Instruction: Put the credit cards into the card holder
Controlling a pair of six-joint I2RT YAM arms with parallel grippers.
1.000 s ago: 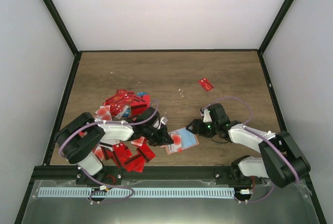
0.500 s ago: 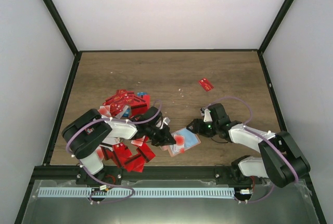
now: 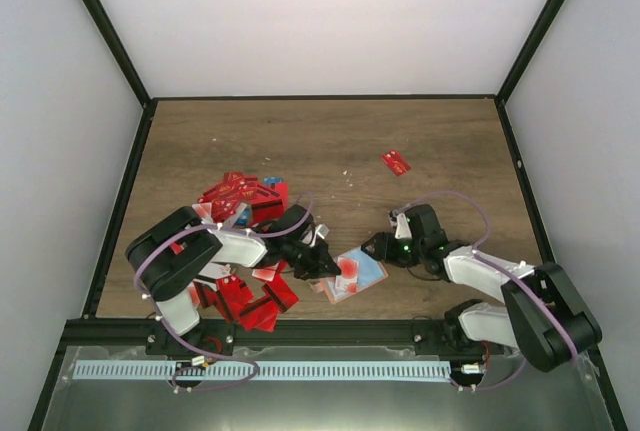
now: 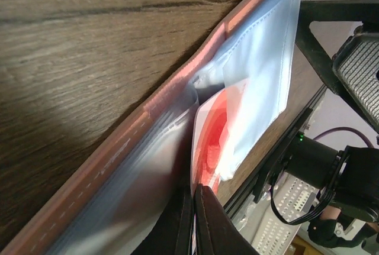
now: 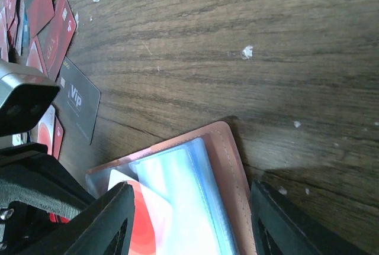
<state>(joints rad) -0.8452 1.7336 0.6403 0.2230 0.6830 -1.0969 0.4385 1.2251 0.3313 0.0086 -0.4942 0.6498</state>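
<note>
Wood-grain tabletop (image 3: 300, 141): the credit card (image 4: 208, 142) looks thin, stiff, slick, so the left gripper (image 4: 194, 219) pinches its edge in closed jaws outside the pliant card holder (image 4: 177, 86); right gripper (image 5: 192, 213) jaws straddle it, parted

table (image 3: 400, 141): wood-grain top, brown, matt, fine dark streaks and a few pale specks
card holder (image 5: 230, 155): salmon outer skin, leather-like, smooth, stitched along the edge; inside, sleeves of soft clear plastic, bluish, faint sheen, slightly creased
red-and-white card (image 4: 212, 126) in a sleeve: stiff plastic, glossy
credit cards (image 3: 240, 197) in the heap: thin plastic, bright red, shiny
black card (image 5: 79, 105): plastic, duller, satin
right gripper's fingers (image 5: 283, 224): black, matt, hard plastic by the look
arm links (image 3: 470, 266): white shells, smooth, semi-gloss; joints black
cables (image 3: 455, 191): purple, smooth sheath
frame (image 3: 330, 329): black metal bar
walls (image 3: 320, 21): white, matt
</note>
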